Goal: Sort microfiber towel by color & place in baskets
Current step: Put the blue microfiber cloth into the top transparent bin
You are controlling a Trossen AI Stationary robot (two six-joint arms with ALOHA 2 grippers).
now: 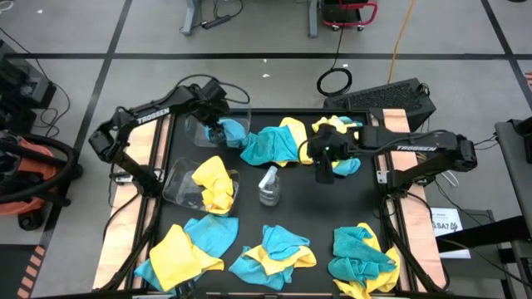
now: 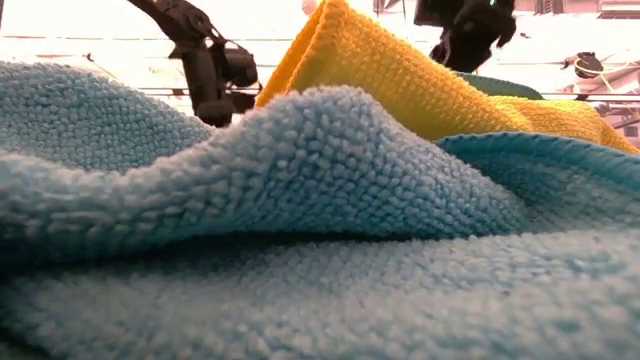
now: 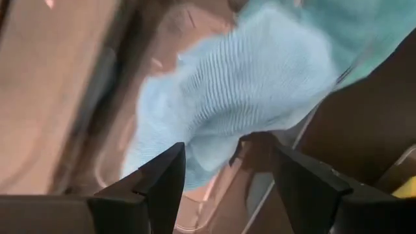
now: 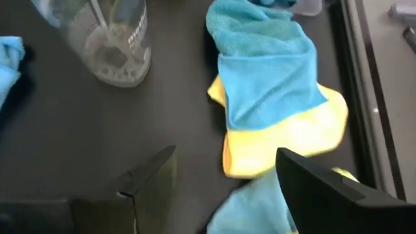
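Left gripper [image 3: 224, 179], fingers spread, hovers just above a teal towel [image 1: 233, 129] lying in the far basket [image 1: 198, 131] directly beneath it. Right gripper [image 1: 324, 170], fingers also spread and empty, hangs over the table; a teal-and-yellow towel pair [image 4: 279, 110] lies just ahead of it.

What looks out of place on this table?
A clear spray bottle stands upright mid-table among the towels. The yellow-towel basket sits skewed to the table edge.
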